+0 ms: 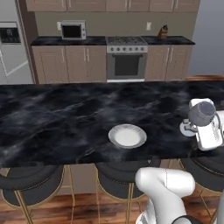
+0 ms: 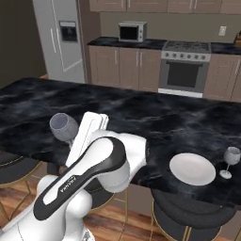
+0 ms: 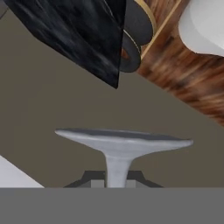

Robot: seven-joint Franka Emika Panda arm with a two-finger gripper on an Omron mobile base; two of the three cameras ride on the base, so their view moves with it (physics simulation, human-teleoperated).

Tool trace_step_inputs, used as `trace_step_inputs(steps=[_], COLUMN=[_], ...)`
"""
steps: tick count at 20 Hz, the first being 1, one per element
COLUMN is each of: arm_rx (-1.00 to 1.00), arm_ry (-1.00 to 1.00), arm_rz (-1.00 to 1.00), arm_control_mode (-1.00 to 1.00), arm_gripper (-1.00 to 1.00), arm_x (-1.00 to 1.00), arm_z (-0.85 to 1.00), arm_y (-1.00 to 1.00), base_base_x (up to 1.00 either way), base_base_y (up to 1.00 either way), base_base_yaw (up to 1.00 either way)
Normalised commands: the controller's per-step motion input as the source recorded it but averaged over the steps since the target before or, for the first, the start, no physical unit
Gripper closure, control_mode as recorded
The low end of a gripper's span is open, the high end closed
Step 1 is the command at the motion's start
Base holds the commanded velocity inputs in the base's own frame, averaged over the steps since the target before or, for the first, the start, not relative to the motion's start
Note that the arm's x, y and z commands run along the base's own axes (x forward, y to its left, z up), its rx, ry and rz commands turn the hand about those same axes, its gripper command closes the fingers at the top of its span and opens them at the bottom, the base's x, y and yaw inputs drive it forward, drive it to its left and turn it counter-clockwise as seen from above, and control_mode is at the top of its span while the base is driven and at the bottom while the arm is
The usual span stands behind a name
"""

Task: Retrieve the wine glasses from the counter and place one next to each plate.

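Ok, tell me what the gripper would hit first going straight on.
Beyond the glass it holds, the gripper faces a plain taupe panel, probably the wall of the room; depth is unclear.

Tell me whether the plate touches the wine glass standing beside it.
Apart. The right base view shows dark island top between the plate and the standing wine glass.

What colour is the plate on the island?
White with a greyish rim; the plate shows best in the left base view.
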Motion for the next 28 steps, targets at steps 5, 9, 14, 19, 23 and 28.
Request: trace_step_inputs(steps=[5,9,14,19,23,28], arm_rx=[0.0,-0.01,-0.01,0.0,0.0,0.0], arm_ry=[0.0,0.14,0.17,0.1,0.02,0.0], arm_rz=[0.0,-0.06,0.0,0.01,0.06,0.07], arm_control_mode=[1.0,-1.0,-1.0,-1.0,-1.0,-1.0], arm_gripper=[1.0,1.0,1.0,1.0,1.0,1.0], arm_x=[0.0,0.84,0.81,0.68,0.49,0.33], arm_z=[0.0,-0.04,-0.11,-0.17,-0.32,-0.36], arm_y=[0.0,0.09,0.0,0.0,-0.08,-0.23], base_base_x=[0.83,0.0,0.0,0.0,0.0,0.0], base_base_y=[0.33,0.0,0.0,0.0,0.0,0.0], base_base_yaw=[-0.34,0.0,0.0,0.0,0.0,0.0])
